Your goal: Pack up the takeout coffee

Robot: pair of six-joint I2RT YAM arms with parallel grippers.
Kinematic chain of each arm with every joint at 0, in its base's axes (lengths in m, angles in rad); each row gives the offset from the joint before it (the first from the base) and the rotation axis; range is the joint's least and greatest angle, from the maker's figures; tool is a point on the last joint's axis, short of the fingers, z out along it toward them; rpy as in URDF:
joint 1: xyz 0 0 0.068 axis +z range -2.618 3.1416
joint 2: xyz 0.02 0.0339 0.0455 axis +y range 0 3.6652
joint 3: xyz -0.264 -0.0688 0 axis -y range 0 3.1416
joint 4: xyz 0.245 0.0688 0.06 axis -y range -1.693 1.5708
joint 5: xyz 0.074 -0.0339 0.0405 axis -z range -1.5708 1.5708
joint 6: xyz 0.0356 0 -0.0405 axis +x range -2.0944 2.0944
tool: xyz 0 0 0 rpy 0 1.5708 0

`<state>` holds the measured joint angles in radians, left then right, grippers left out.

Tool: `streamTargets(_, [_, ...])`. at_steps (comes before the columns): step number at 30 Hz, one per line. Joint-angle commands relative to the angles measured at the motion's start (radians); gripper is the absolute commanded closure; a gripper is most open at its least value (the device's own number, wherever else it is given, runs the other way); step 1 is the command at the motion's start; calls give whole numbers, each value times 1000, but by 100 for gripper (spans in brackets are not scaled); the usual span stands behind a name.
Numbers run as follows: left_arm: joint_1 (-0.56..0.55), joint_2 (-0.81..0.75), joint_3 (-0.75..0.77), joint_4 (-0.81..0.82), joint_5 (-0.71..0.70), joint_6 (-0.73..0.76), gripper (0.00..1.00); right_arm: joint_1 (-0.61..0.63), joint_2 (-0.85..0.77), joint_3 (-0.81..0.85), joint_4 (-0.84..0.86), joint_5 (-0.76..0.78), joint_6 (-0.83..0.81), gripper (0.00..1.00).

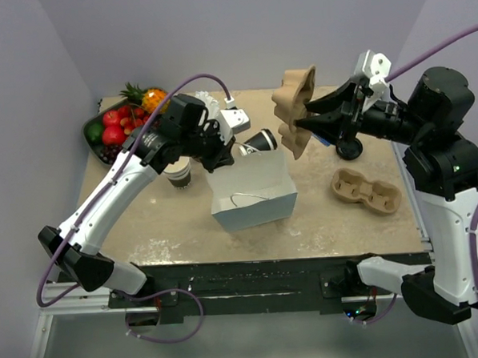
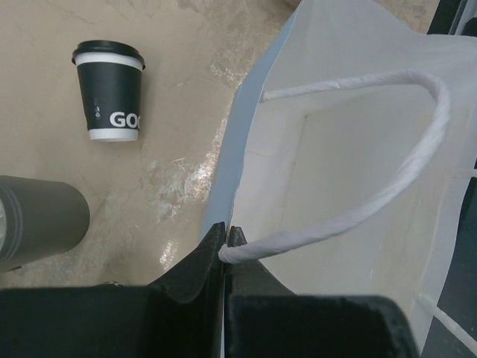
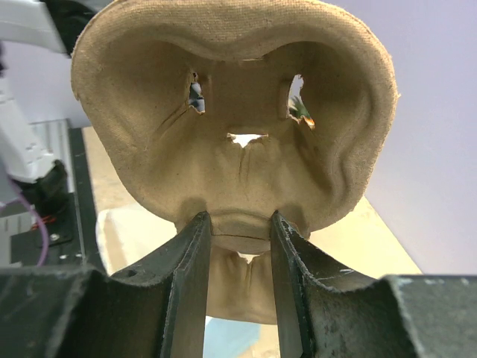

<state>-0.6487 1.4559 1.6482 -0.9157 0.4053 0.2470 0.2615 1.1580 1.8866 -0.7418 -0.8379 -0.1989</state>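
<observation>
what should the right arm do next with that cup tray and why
Probably lower the brown moulded-pulp cup carrier toward the mouth of the white paper bag. The right gripper is clamped on the carrier's edge, holding it in the air near the bag, and the left gripper pinches the bag's rim, holding the mouth open; it looks empty.

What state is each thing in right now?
takeout coffee: lidded, on its side on table
paper bag: upright, mouth open
left gripper: shut on paper bag rim
right gripper: shut on cup carrier, held in air
second carrier: lying on table
</observation>
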Motion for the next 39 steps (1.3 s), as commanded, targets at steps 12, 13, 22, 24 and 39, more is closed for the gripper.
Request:
streamTargets(12, [-2,47,131,-26,53,31,100,387,2,-67,16,68,-137,100])
streamTargets(13, [0,46,130,-26,55,31,100,433,8,-76,10,107,-186,100])
streamTargets(22, [0,31,122,-29,79,37,100,516,52,-72,25,212,-341,100])
streamTargets(24, [-2,29,113,-26,86,35,100,525,65,-61,28,207,-333,100])
streamTargets(39, [0,-8,82,-15,78,20,100,561,28,-227,-132,327,-594,100])
